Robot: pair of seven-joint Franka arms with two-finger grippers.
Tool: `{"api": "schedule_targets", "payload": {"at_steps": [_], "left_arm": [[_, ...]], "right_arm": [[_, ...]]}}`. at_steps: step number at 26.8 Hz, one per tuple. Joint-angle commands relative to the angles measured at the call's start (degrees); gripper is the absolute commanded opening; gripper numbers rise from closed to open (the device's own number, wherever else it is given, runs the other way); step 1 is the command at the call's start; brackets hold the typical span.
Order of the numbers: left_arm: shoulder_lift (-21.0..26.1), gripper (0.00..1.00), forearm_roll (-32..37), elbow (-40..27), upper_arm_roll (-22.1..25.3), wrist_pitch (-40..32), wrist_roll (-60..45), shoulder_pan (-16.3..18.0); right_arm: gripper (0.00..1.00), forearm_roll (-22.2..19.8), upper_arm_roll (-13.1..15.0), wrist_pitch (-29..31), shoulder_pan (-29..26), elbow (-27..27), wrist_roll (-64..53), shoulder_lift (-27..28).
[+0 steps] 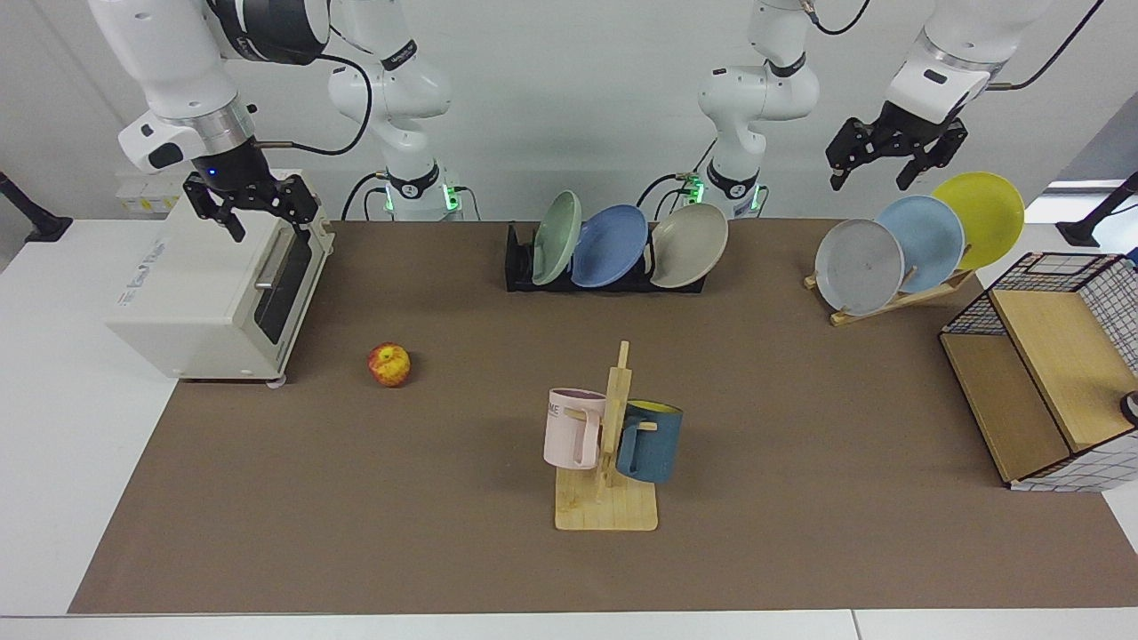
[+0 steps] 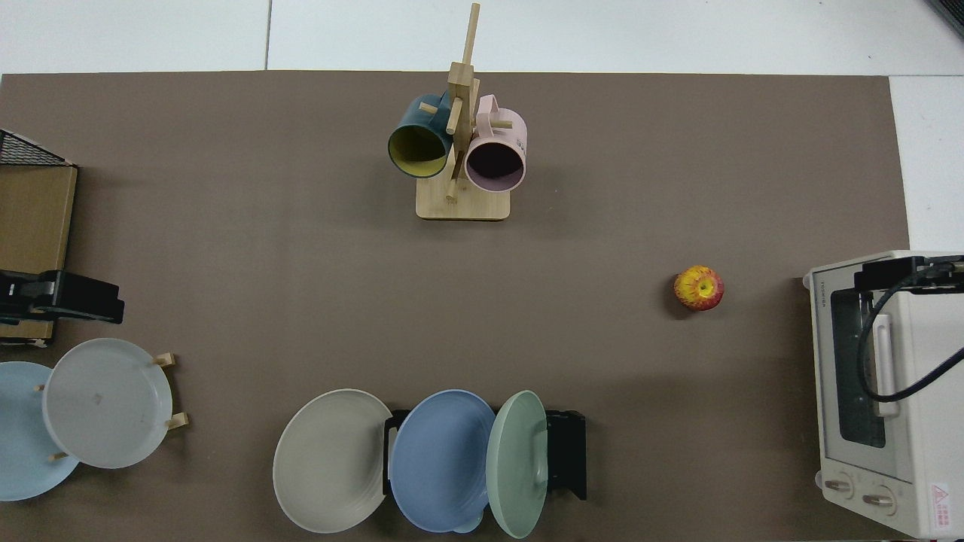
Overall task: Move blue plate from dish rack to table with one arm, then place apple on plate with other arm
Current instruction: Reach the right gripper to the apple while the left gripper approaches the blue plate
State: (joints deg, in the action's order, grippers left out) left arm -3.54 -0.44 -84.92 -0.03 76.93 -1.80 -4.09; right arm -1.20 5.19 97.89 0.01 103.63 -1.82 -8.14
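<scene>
The blue plate [image 1: 610,245] [image 2: 440,459] leans in the black dish rack [image 1: 518,267] [image 2: 566,453] at the back middle of the table [image 1: 427,533], between a green plate and a beige plate. The apple [image 1: 389,364] [image 2: 699,287] lies on the mat near the toaster oven. My left gripper [image 1: 869,178] [image 2: 64,297] hangs open, high above the wooden plate rack, far from the blue plate. My right gripper [image 1: 271,224] [image 2: 896,272] hovers open over the toaster oven's top, well to the side of the apple. Both hold nothing.
A white toaster oven [image 1: 213,289] stands at one end. The wooden rack [image 1: 898,298] holds grey, pale blue and yellow plates. A mug stand [image 1: 609,444] with pink and dark blue mugs is in the front middle. A wire-and-wood shelf [image 1: 1040,382] fills the other end.
</scene>
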Motion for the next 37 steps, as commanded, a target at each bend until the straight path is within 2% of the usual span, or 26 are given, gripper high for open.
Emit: {"api": "schedule_targets", "payload": {"at_steps": [1,10,16,22,26,29,31,37], "left_arm": [[0.11,1.00,0.44,1.42,-0.05,-1.60,-0.04,-0.13],[-4.10,1.00,-0.18,-5.60,-0.67,0.32,0.57,-0.92],[-10.07,1.00,-1.14,-16.48,-2.86,8.58,-0.13,-3.02],[-13.77,0.99,-7.73,-26.86,-5.14,11.74,-2.06,-5.92],[-15.27,0.99,-10.63,-35.73,-9.97,21.75,-6.98,-6.89],[-15.53,0.99,-13.27,-41.54,-13.31,29.23,-8.04,-7.60],[-15.18,0.99,-14.15,-43.57,-14.64,31.78,-8.04,-7.69],[-14.39,0.99,-17.92,-49.19,-16.22,36.53,-8.13,-9.79]], "right_arm": [[1.00,-0.20,-0.45,0.54,-0.72,1.14,-1.34,-1.00],[1.00,-0.12,-0.71,1.33,-0.10,2.02,-1.08,-1.00],[1.00,0.06,-0.89,3.96,2.44,2.98,-0.99,-0.56],[1.00,0.15,-0.89,7.13,3.68,4.83,-1.16,-0.04],[1.00,1.03,-0.98,9.67,4.11,7.37,-0.90,2.07],[1.00,1.03,-0.98,14.07,7.01,9.22,-0.99,4.09],[1.00,1.03,-0.98,15.74,7.54,10.01,-1.08,5.85],[1.00,1.03,-0.98,16.36,8.07,10.98,-1.78,6.64]]}}
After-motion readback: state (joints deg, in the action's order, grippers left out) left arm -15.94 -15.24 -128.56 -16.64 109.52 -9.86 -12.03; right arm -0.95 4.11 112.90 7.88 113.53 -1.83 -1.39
